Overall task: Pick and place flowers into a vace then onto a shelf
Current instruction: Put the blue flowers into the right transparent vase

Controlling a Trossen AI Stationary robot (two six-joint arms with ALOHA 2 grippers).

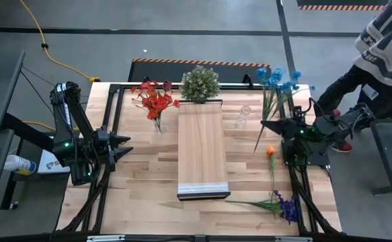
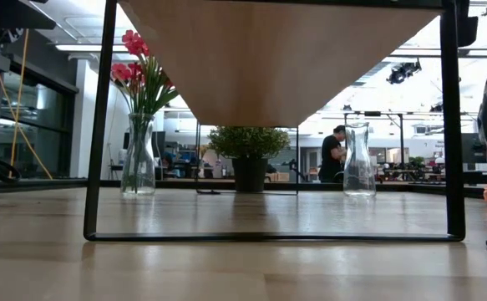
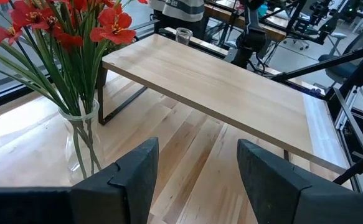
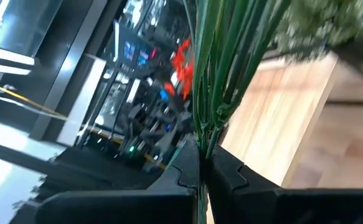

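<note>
Pinched between the closed fingers of the right gripper (image 4: 201, 163) is a bunch of green stems, seen close in its wrist view; from above these belong to the blue flowers (image 1: 276, 79), whose blooms lie toward the far right of the table while the right gripper (image 1: 271, 125) grips the lower stems, presumably so that the cut ends can be steered into a neck. An empty glass vase (image 1: 242, 116) stands just beside the shelf (image 1: 201, 148), near that gripper, and is judged to be the intended target. The red flowers (image 1: 154, 101) are already seated in a second vase (image 3: 80, 140) on the left side of the shelf, so that part of the task looks finished apart from lifting it onto the plank. The left gripper (image 3: 197, 168) is held with its fingers spread and empty, near the table's left edge and facing the red bouquet, apparently waiting. An orange flower (image 1: 270, 152) and the purple flowers (image 1: 286, 208) lie loose on the tabletop to the right of the shelf. A potted plant (image 1: 200, 83) stands at the shelf's far end.
</note>
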